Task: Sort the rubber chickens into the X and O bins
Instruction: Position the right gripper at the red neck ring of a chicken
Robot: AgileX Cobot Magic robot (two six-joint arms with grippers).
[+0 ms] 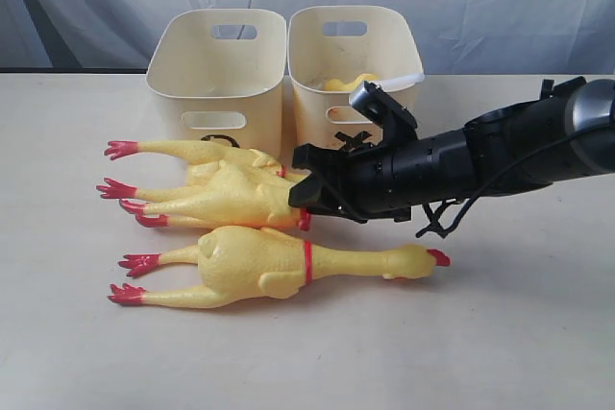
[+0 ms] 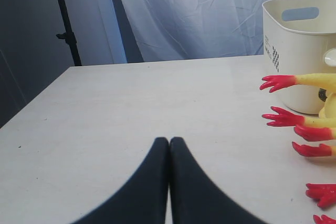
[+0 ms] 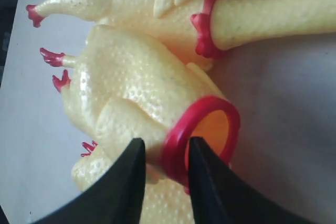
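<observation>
Several yellow rubber chickens lie in front of two cream bins. The front chicken [image 1: 279, 266] is whole, its head pointing right. Behind it lies a headless chicken [image 1: 240, 197], whose neck ends in a hollow red ring [image 3: 210, 129]. My right gripper [image 1: 300, 197] [image 3: 164, 142] is closing on that ring's rim, with one finger inside the opening and one outside. A third chicken [image 1: 207, 153] lies against the left bin [image 1: 216, 64]. The right bin [image 1: 356, 50] holds something yellow [image 1: 348, 82]. Both bins' marks are mostly hidden. My left gripper [image 2: 169, 139] is shut and empty over bare table.
My right arm [image 1: 480, 156] stretches low across the table in front of the right bin. Red chicken feet [image 2: 281, 82] point towards the left gripper's side. A pale curtain hangs behind the table, and a dark stand [image 2: 65, 19] is at the table's far corner.
</observation>
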